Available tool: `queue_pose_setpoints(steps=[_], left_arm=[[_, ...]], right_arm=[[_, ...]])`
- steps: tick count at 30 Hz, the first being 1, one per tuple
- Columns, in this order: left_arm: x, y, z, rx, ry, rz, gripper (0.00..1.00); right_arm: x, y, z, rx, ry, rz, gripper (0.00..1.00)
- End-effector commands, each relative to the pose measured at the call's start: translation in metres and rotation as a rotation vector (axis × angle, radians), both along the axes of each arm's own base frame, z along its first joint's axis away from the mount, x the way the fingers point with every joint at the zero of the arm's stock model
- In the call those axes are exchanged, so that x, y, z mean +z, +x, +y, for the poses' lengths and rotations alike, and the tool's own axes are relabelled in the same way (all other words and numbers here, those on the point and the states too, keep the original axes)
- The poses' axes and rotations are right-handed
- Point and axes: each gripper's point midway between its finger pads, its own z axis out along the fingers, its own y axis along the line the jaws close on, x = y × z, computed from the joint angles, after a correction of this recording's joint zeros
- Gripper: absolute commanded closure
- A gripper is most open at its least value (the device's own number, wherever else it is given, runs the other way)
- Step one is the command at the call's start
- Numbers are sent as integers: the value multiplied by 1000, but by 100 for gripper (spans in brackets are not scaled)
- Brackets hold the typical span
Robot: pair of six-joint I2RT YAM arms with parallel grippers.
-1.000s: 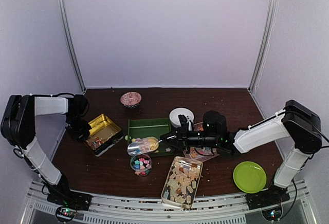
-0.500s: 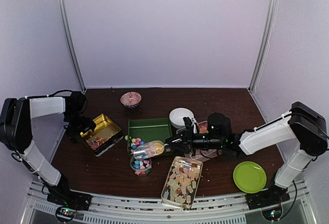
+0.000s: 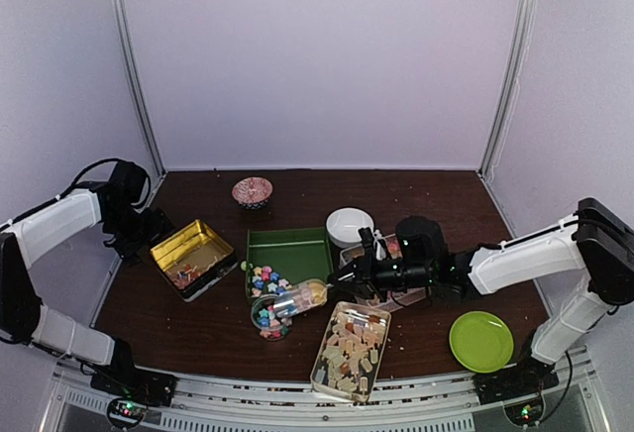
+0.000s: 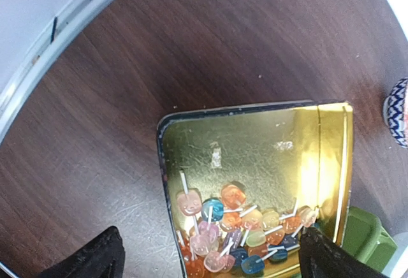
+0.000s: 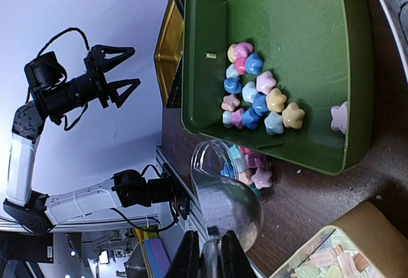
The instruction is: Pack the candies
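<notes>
Left gripper [image 5: 136,65]: fingers spread wide, nothing between them, hovering off the far-left corner of the gold tin [image 4: 255,144] without touching it. The tin lies open on the dark table [image 3: 198,328]; lollipops [image 4: 236,233] are heaped at one end and the rest of its floor is bare.

Right gripper [image 5: 210,256]: pinched tight on the handle of a clear scoop [image 5: 226,201]. The arm reaches in from the right. The scoop's mouth sits at the rim of a small glass bowl [image 3: 256,305]; cannot tell whether anything is left in the scoop.

Candies, three spots:
- star pieces [image 5: 255,96], pink, blue and yellow, clustered in the near-left corner of the green tray [image 3: 292,244], with one pink stray apart along the near wall
- more stars inside the glass bowl, which stands just beside the tray's near wall
- beige pieces [image 3: 349,345] filling a rectangular tin [image 3: 319,382] at the near edge, right of the bowl

Also on the table: white bowl [image 3: 349,224] behind the right wrist, patterned bowl [image 3: 252,191] at the back, green plate [image 3: 480,341] near right
</notes>
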Motion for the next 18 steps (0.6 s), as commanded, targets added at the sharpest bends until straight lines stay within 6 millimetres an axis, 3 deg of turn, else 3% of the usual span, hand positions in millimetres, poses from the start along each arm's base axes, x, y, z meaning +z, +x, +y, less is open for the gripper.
queue_pose_setpoints(steps=[1,7,18], left_arm=[[22,-6,11,-1,55,-47,2],[39,-10,19,11,98,-79,2],[38,-16,23,7,126,-71,2]], right_arm=[[15,12,-4,-34,-65,-89,100],[20,11,1,-8,-142,-138,100],[26,10,0,10,-292,-223,100]])
